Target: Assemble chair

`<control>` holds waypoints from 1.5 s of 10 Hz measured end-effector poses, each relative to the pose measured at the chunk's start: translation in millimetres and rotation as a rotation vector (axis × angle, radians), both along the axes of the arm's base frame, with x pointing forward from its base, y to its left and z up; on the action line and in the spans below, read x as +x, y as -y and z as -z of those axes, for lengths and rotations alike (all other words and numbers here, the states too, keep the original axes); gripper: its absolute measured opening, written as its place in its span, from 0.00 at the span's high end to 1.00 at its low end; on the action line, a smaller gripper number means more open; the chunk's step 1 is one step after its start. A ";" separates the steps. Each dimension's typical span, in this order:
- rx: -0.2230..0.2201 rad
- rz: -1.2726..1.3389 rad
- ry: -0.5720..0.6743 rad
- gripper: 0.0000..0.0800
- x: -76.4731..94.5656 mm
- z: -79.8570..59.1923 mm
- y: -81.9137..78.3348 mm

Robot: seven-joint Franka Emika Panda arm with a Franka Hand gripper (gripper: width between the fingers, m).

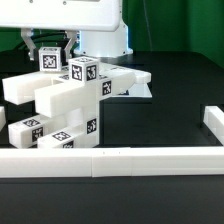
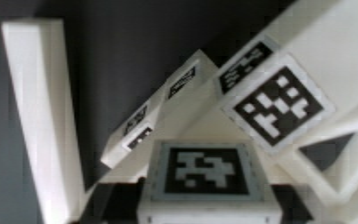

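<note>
The chair's white tagged parts stand joined in a blocky cluster on the black table, at the exterior view's left. More joined tagged bars jut out at its foot. My gripper hangs over the cluster's back left, shut on a tagged white block at the top of the chair. In the wrist view that block sits squeezed between my dark fingers; my gripper is right behind its tag. Beyond it, slanted tagged panels and a long white bar show.
A long low white border wall runs along the front, with a short piece at the exterior view's right. The arm's white base stands behind the chair.
</note>
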State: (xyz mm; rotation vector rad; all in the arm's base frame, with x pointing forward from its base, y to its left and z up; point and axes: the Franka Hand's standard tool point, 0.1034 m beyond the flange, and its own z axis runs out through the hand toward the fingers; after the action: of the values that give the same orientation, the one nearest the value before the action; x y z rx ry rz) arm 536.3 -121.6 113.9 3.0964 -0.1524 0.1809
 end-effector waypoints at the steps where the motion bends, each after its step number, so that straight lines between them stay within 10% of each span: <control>1: 0.004 0.082 0.012 0.65 0.6 0.2 -0.9; 15: 0.146 1.019 0.082 0.65 2.4 0.8 -5.7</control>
State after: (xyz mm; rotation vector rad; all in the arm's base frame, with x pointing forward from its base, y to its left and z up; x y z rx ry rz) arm 538.7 -116.0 113.1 2.6921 -1.7047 0.2483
